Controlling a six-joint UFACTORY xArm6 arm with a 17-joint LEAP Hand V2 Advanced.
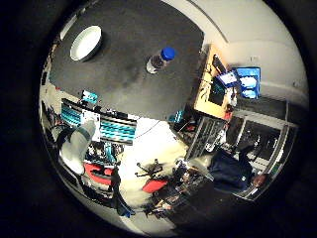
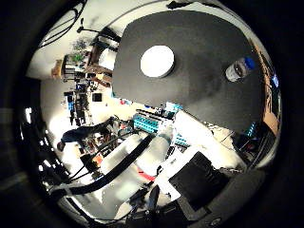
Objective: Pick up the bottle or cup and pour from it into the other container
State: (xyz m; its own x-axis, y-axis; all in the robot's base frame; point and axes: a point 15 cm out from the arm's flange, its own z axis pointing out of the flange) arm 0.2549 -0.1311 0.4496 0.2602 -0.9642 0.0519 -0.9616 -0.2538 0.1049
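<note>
A bottle (image 1: pixel 159 60) with a blue cap stands upright on the dark surface (image 1: pixel 129 79); a white bowl (image 1: pixel 86 43) sits well apart from it on the same surface; both lie far from the palm; whether the hand is open cannot be told.

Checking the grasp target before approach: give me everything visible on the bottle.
The bottle is small, with a clear body that looks like plastic, dark contents or a dark label, and a blue cap, which is on. It stands upright on the dark grey table, apart from the white bowl. Nothing touches it; it looks small in both views, so the palm is far above.
</note>
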